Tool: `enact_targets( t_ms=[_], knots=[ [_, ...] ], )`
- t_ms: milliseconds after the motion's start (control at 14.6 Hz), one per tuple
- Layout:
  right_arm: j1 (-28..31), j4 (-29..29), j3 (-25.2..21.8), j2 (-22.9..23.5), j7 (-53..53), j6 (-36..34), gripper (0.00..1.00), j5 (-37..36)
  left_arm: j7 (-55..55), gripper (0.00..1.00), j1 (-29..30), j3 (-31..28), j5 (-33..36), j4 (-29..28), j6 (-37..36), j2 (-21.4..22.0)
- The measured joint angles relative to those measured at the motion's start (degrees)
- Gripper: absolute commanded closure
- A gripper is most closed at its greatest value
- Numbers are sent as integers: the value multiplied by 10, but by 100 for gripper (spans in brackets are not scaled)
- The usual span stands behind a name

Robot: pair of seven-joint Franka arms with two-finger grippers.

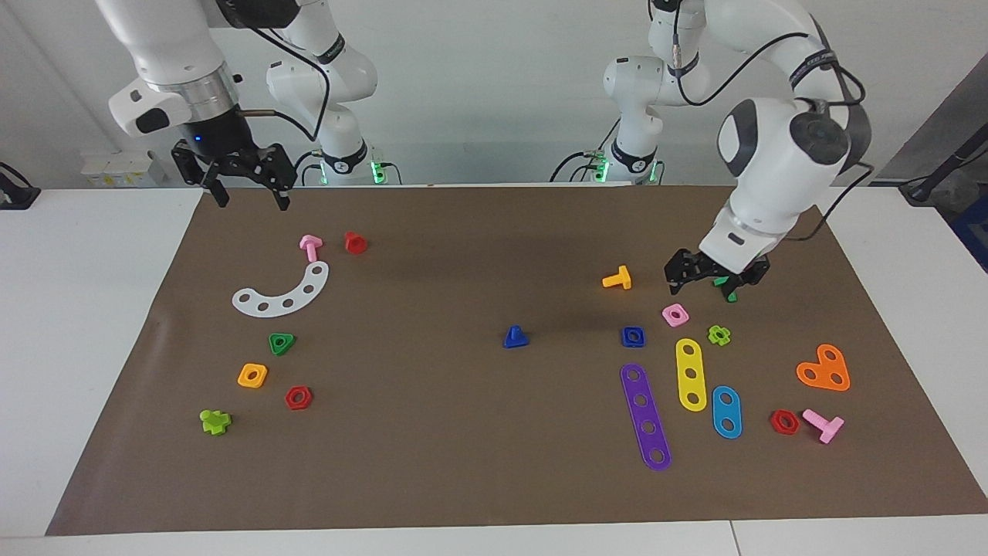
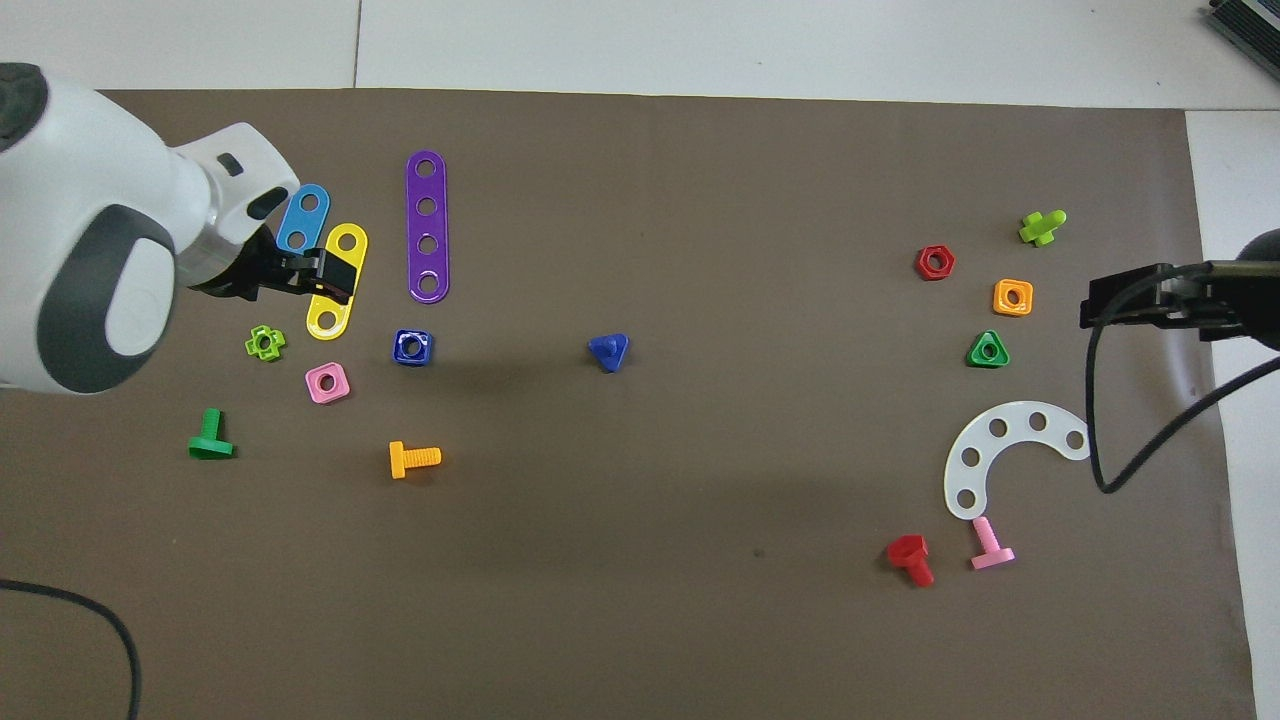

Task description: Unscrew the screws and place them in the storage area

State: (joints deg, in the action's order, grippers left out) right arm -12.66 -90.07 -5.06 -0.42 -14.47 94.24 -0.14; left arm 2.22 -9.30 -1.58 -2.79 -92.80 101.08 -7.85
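Screw: the small dark-blue bolt (image 1: pixel 515 337) stands head-down, stem up, on the bare brown mat (image 1: pixel 463 463) near the middle of the worktop. It sits just beside the blue square nut (image 1: pixel 632 336), on that nut's right-arm side, clear of it and touching nothing. Well away from the bolt toward the right arm's end of the mat, the storage area is the open patch among the white curved strip (image 1: pixel 282 290), green triangle nut (image 1: pixel 282 343), orange square nut (image 1: pixel 252 375) and red hexagon nut (image 1: pixel 298 398).

Raised over the yellow strip, past the blue nut on the side away from the screw, the left hand (image 1: pixel 714 272) has its fingers spread and carries nothing. The right hand (image 1: pixel 245 174) hangs open and empty above the mat's right-arm end, near the orange square nut.

Judging by the layout, the step in hand is fetching the freed screw. The right arm looks better placed for it. The hand should descend straight over the stem, pinch the stem or two flat sides of the head, lift cleanly, and set it down in the bare gap without nudging the nuts around it.
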Motion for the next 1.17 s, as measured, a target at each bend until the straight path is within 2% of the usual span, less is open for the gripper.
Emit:
enact_targets(
  t_ms=[274,480,617,755,1097,1166],
  knots=[
    [-62,7,2,58,-41,52,0,0,0,0,26,-2,1,1,-69,56],
    [-136,21,5,136,-121,137,0,0,-2,0,33,-2,21,1,-104,80],
    [-174,25,6,194,-178,224,0,0,-2,0,33,-2,26,1,-110,84],
    [-201,27,7,244,-201,278,0,0,-4,0,33,-1,26,0,-111,85],
    [-251,31,7,308,-212,321,0,0,-24,0,33,-1,27,-9,-107,86],
    [-254,30,7,314,-212,324,3,0,-31,0,34,-1,27,-13,-102,87]
  ],
)
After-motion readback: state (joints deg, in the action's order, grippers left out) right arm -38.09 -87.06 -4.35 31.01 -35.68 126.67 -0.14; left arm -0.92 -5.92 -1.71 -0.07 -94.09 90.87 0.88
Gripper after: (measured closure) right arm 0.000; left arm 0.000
